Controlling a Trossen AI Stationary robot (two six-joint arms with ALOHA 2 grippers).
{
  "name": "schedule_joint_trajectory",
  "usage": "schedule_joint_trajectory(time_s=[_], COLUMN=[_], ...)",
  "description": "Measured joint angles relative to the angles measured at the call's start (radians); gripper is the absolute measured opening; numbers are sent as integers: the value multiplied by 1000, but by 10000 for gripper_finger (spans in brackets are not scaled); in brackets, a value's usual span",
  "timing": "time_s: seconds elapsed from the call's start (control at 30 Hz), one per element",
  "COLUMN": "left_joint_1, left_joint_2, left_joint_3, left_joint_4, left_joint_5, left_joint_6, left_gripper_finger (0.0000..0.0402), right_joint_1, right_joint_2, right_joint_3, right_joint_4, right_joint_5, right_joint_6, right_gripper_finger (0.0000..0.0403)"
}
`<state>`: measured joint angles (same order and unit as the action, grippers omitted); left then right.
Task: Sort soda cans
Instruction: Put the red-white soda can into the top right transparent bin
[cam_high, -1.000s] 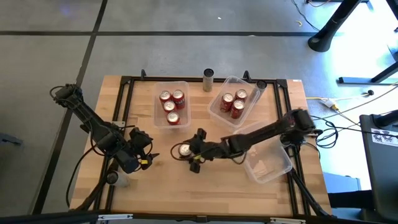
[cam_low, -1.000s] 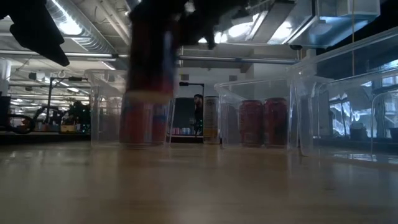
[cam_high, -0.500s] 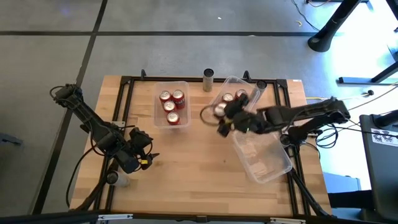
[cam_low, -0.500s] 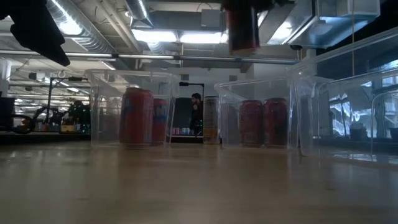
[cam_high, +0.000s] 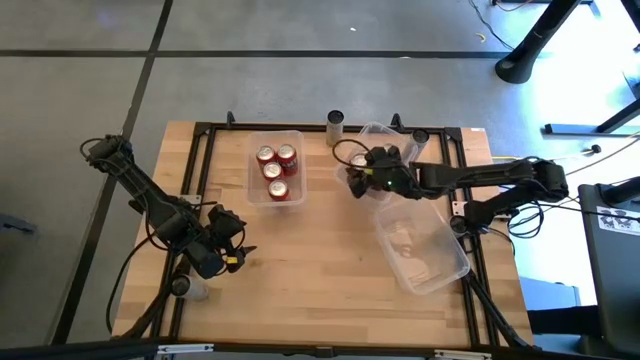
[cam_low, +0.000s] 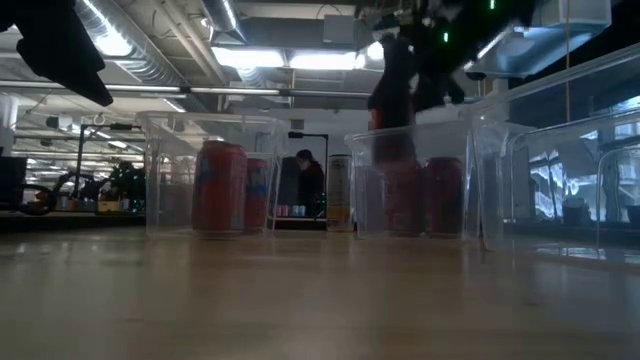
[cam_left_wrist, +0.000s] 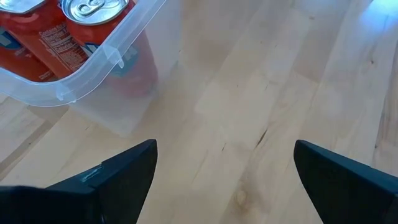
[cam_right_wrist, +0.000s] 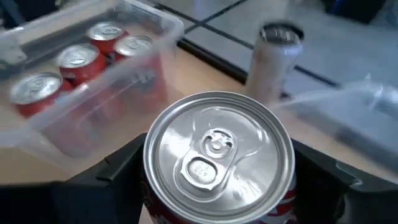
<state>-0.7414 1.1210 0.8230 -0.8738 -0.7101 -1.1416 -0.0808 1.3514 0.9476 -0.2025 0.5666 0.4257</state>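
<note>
My right gripper (cam_high: 368, 176) is shut on a red soda can with a silver top (cam_high: 356, 164), held over the right clear bin (cam_high: 392, 140). In the low view this can (cam_low: 392, 105) hangs at the bin's rim, above the red cans (cam_low: 444, 196) standing inside. The left clear bin (cam_high: 297, 135) holds several red cans (cam_high: 275, 170), upright on its floor. A grey can (cam_high: 334, 125) stands on the table near the far edge. My left gripper (cam_high: 228, 250) waits open near the table's left near part, touching nothing. My right gripper pinches the red can by its side wall (cam_right_wrist: 155, 205) just below the silver top (cam_right_wrist: 217, 146), one finger (cam_right_wrist: 115, 171) on either side. The fingers come in roughly level from the table's right. The can is upright and lifted clear of the table.
An empty clear bin (cam_high: 420, 248) lies tilted on the table's right near part, beside the right arm. A black frame (cam_high: 205, 130) runs round the tabletop. Bare wood (cam_high: 320, 270) spreads across the middle and near part. The left wrist view shows the left bin's corner (cam_left_wrist: 118, 56).
My right gripper, shut on the red can, has lifted it off the table's middle, carried it toward the far right edge and brought it over the right bin, where it has come down to the rim. The left arm has kept still.
</note>
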Motion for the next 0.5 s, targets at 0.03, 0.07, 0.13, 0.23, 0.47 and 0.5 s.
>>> schedule_joint_trajectory(time_s=[0.03, 0.07, 0.13, 0.23, 0.47, 0.5], left_joint_1=[0, 0, 0, 0, 1, 1], left_joint_2=[0, 0, 0, 0, -1, -1], left_joint_3=[0, 0, 0, 0, 0, 0], left_joint_4=[0, 0, 0, 0, 0, 0], left_joint_5=[0, 0, 0, 0, -9, -9], left_joint_6=[-2, -4, -5, -1, 9, 9], left_gripper_finger=[365, 365, 365, 365, 365, 365], right_joint_1=[-11, -19, -28, -40, -40, -40], right_joint_2=[1, 2, 9, 15, 71, 82], right_joint_3=[-28, -56, -101, -152, -182, -181], right_joint_4=[31, 49, 112, 190, 249, 255], right_joint_5=[-10, -13, -13, -28, -59, -57], right_joint_6=[19, 36, 48, 70, 72, 75], right_gripper_finger=[289, 289, 289, 289, 289, 290])
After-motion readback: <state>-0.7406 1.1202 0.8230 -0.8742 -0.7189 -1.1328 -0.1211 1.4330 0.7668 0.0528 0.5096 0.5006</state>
